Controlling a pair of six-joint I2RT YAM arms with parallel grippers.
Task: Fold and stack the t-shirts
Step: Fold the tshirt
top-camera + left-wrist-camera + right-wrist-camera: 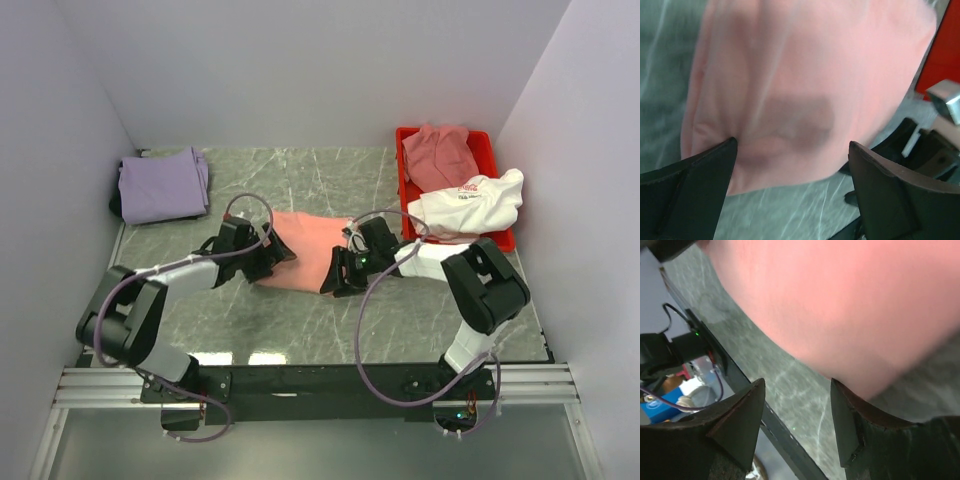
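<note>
1. Sitting mid-table: salmon-pink t-shirt, a rough rectangle lying flat between the two grippers.
2. Left gripper is at the shirt's left edge with its jaws spread wide and nothing clamped. In the left wrist view its fingers frame the shirt's near edge and the cloth lies just ahead of the tips. That view is blurred, so I cannot tell whether they touch it.
3. Right gripper is at the shirt's right edge with its jaws apart. The right wrist view shows bare table in the gap between the fingers, with pink cloth just beyond one tip. No grip on the cloth.
4. Lavender t-shirt lies folded at the far left corner, well apart from both arms.
5. Red bin stands at the far right. The dusty rose t-shirt is crumpled inside it, and the white t-shirt with small red print is draped over its near end.
</note>
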